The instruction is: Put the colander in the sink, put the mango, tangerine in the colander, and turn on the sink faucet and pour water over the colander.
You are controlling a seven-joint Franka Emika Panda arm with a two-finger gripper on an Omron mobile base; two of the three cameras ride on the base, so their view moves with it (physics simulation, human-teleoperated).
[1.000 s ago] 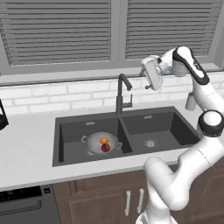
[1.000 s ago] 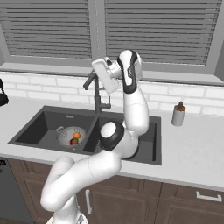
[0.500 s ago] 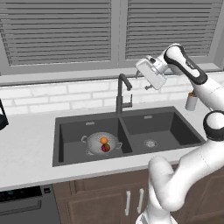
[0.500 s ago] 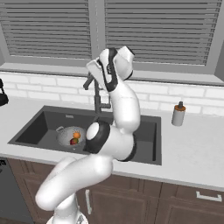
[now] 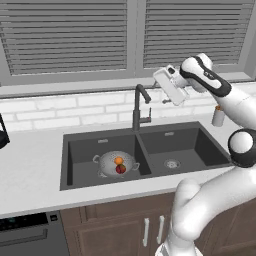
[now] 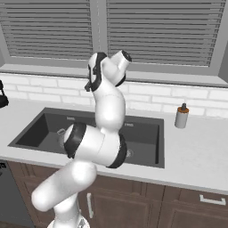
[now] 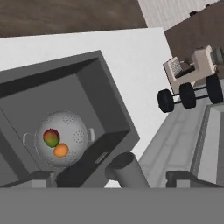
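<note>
Gripper (image 5: 161, 86) spread wide, I see it empty above the sink faucet (image 5: 138, 107); colander (image 5: 116, 163) with mango (image 5: 120, 169) and tangerine (image 5: 118, 161) sits below the faucet.

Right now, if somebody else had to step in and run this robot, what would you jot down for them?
Gripper: open, empty, raised beside the top of the sink faucet, to its right in the left base view.
Colander sits in the left basin of the sink, with the mango and tangerine inside it.
Done: colander placed, both fruits loaded.
Left: work the faucet lever so water runs onto the colander; no stream is visible yet.
</note>
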